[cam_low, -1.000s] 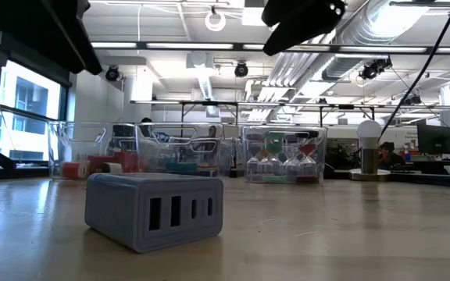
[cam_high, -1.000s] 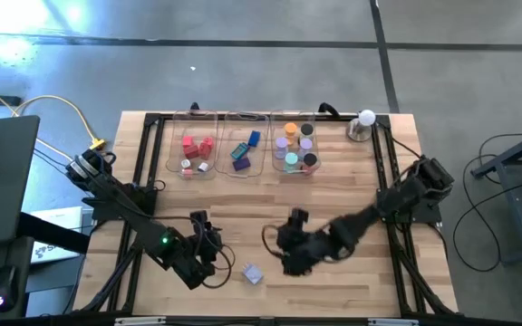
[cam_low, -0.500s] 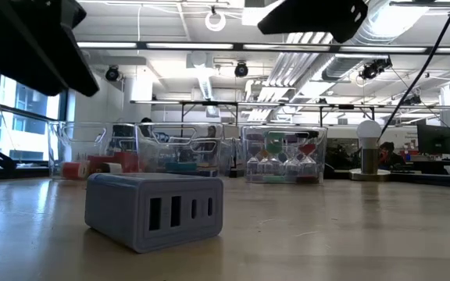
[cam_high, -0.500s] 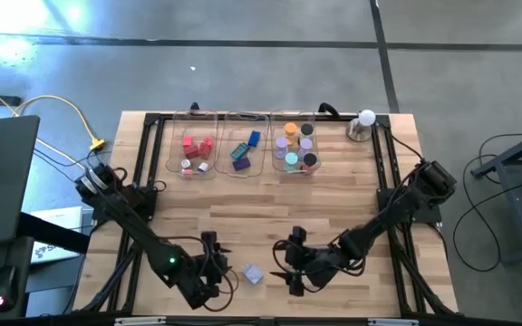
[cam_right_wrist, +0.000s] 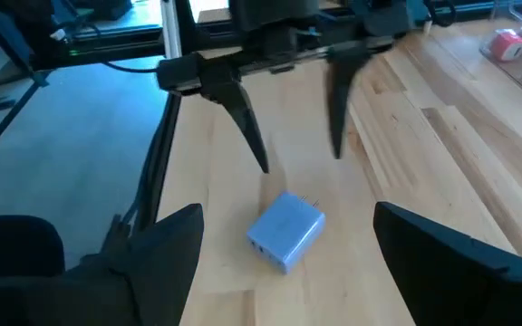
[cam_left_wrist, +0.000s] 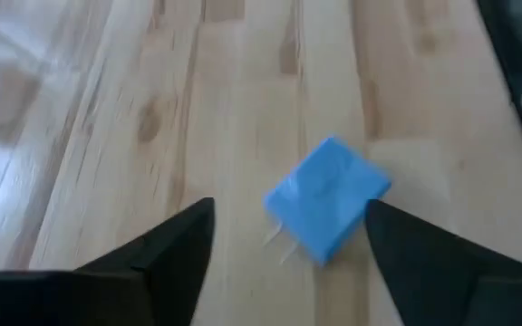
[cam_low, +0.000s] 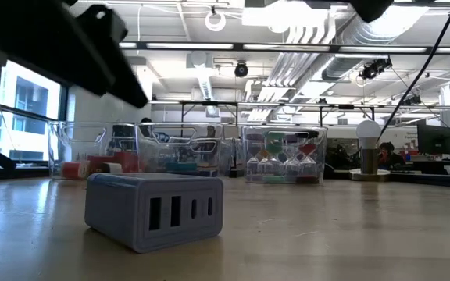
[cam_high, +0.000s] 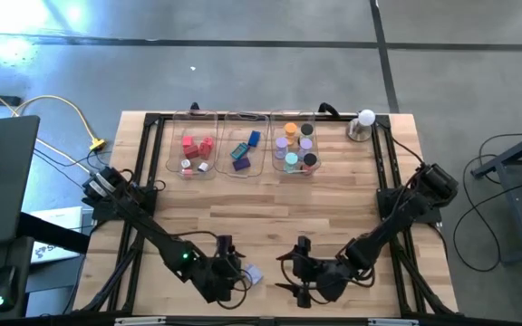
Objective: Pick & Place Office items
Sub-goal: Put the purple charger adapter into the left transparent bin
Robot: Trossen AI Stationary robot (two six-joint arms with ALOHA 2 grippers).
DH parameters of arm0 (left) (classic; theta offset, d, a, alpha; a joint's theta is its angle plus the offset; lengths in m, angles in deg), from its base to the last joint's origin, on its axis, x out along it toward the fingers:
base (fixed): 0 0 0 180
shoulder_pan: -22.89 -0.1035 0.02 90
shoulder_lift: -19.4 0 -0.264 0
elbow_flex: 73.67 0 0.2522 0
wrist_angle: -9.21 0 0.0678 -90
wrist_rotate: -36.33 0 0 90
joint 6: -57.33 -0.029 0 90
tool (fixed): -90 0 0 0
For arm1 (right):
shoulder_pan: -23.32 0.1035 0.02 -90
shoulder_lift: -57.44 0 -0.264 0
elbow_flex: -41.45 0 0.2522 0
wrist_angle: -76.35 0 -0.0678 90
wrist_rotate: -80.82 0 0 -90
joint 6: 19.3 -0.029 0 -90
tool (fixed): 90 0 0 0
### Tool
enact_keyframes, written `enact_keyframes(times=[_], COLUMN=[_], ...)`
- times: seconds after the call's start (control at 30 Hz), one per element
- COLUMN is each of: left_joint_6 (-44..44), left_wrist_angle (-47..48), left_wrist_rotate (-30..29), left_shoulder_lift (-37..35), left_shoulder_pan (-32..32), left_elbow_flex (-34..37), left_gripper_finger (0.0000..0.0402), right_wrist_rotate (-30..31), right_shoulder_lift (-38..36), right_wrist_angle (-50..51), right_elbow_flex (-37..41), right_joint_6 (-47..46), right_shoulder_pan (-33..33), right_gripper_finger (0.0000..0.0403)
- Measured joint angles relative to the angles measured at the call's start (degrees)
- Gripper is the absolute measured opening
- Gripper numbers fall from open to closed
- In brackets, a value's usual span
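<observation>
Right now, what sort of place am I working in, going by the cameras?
Most likely a robotics lab or workshop in an open-plan industrial office. The low view shows exposed ceiling ducts and desks with monitors behind the table. The wooden table stands on bare concrete floor.

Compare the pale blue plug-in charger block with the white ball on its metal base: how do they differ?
The pale blue plug-in charger block is boxy with slots; the white ball on its metal base is round. The charger lies flat near the table's front edge; the ball stands upright at the far corner. The left tool hangs open beside the charger; nothing is near the ball. Both rest directly on wood, outside the trays.
</observation>
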Motion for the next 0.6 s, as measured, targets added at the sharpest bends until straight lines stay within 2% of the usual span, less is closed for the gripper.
enact_keyframes(times=[0.13,0.23,0.6], left_joint_6=[-2.7,-2.9,-1.4], left_wrist_angle=[-3.8,-8.1,-18.0], left_wrist_rotate=[0.5,0.6,0.5], left_shoulder_lift=[0.0,0.0,0.0], left_shoulder_pan=[-1.1,-1.8,-4.7], left_elbow_flex=[0.0,0.0,0.0], left_gripper_finger=[0.0332,0.0363,0.0374], right_wrist_rotate=[0.3,0.4,0.2], right_shoulder_lift=[0.0,0.0,0.0], right_wrist_angle=[0.1,0.1,0.8], right_elbow_flex=[0.0,0.0,0.0], right_joint_6=[-0.1,0.0,-0.4], right_shoulder_pan=[1.4,2.3,3.2], right_gripper_finger=[0.0312,0.0312,0.0313])
